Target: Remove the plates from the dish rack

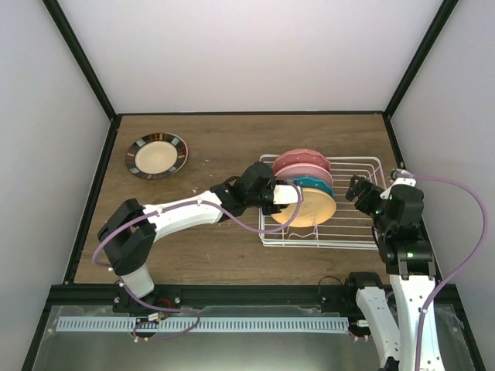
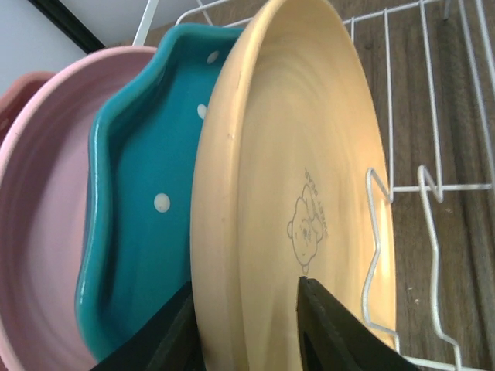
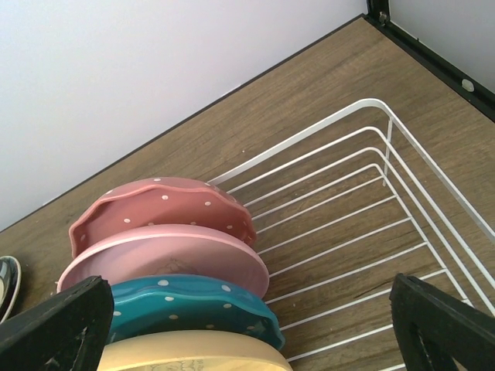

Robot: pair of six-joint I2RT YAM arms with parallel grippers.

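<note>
My left pincer (image 2: 246,287) is closing on the rim of the cream plate (image 2: 294,154), one finger on each side. That plate stands upright at the near end of the row in the dish rack (image 1: 356,232), with the teal dotted plate (image 2: 147,201) just behind it, then a pink plate (image 3: 162,259) and a dotted pink plate (image 3: 155,205). My right pincer (image 3: 251,292) hangs released above the rack. A dark-rimmed plate (image 1: 157,155) lies flat on the tabletop (image 1: 232,139), far left

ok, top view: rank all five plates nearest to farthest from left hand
1. Yellow plate, front of dish rack, at the left hand.
2. Teal dotted plate, just behind.
3. Plain pink plate, next back.
4. Dotted pink plate, rearmost.
5. Dark-rimmed plate, table's far left.
</note>
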